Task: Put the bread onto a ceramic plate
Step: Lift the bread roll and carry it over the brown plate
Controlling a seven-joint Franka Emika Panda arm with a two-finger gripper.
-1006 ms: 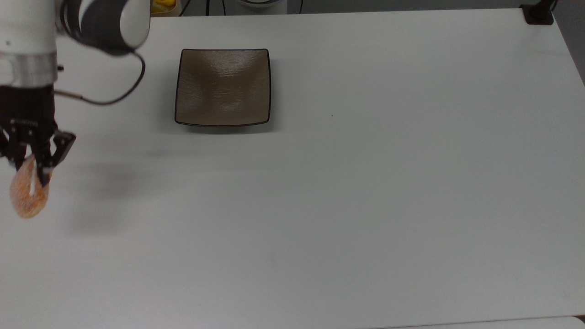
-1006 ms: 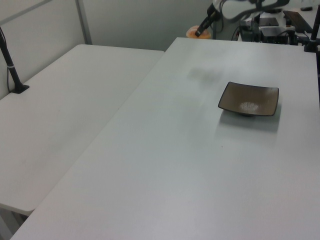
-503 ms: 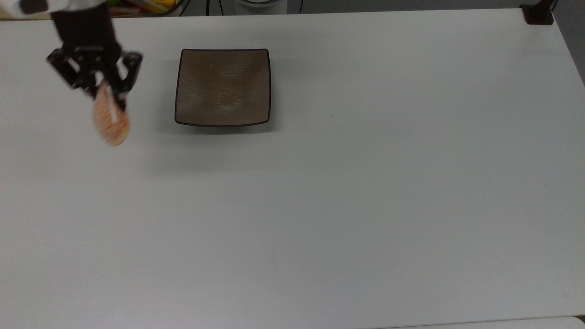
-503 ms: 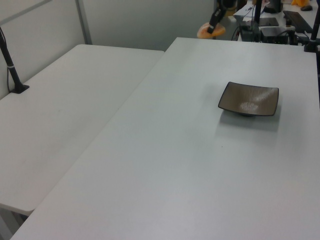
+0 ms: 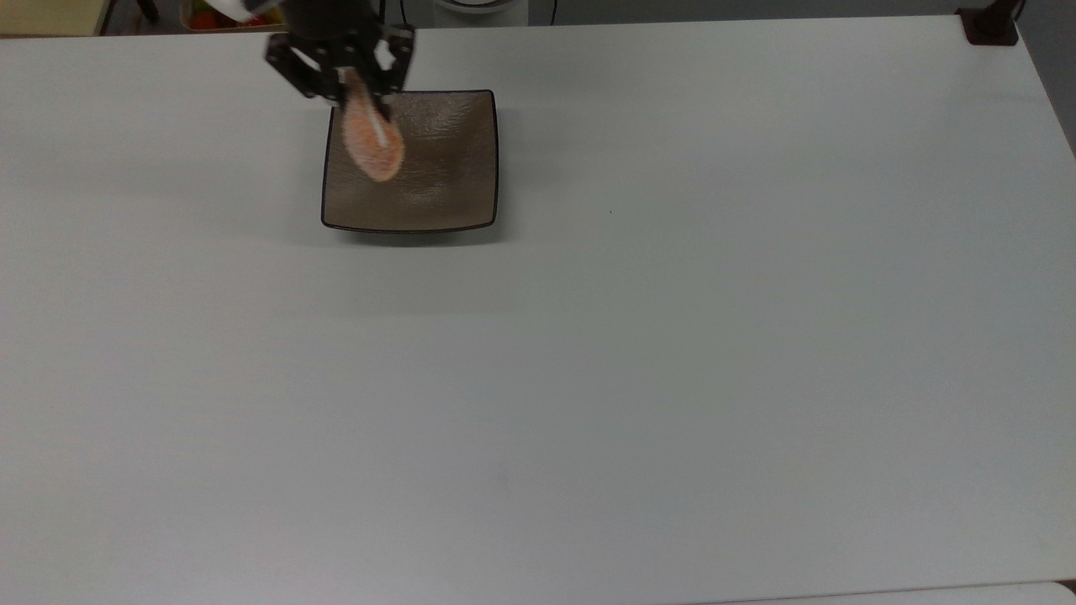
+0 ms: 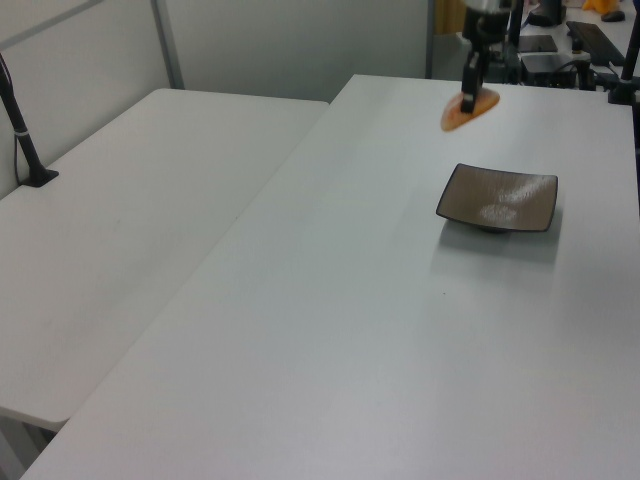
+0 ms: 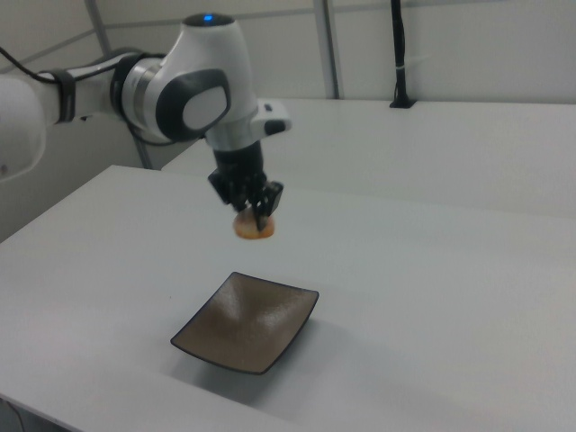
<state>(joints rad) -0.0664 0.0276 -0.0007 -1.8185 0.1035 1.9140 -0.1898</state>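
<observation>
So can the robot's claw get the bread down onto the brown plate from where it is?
Probably yes. The gripper holds the bread in the air above the plate, and nothing stands between them. The plate is bare, so a lowering move looks free.

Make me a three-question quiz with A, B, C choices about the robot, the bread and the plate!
1. Where is the bread?
A. lying on the plate
B. in the air above the plate
C. on the floor

2. What colour is the plate?
A. brown
B. blue
C. white

3. What is the gripper doing?
A. open, holding nothing
B. pushing the plate
C. shut on the bread

Answers: 1 B, the right view shows a gap under the bread. 2 A, it is glossy brown with a dark rim. 3 C, the bread hangs from it.
</observation>
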